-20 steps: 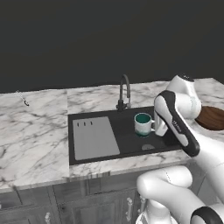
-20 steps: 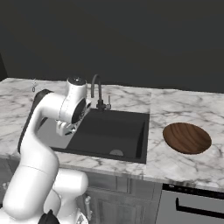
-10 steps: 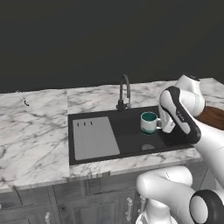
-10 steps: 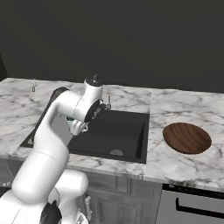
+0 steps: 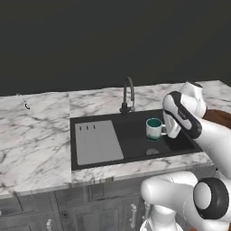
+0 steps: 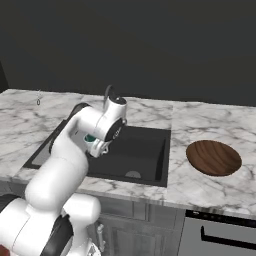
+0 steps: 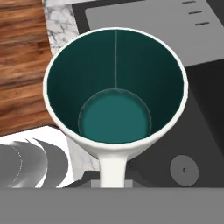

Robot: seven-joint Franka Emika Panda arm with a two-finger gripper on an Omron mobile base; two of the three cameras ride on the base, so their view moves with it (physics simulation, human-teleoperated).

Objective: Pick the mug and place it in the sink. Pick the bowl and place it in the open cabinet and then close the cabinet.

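Jaws clamped on the handle of the mug [image 5: 154, 128] — the gripper [image 5: 168, 131] holds it upright above the sink [image 5: 135, 140] basin, farther right than a second ago. The bowl [image 6: 213, 157] rests on the counter [image 6: 210, 125] — well right of the sink.

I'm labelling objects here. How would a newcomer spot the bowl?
Start at the black sink set in the marble counter. On the counter beside it lies the bowl: wide, shallow, round, dark-brown wood, far broader than the small white mug.

The mug [image 5: 154, 128] hangs over the sink [image 5: 135, 155], bowl [image 6: 213, 157] on its right.
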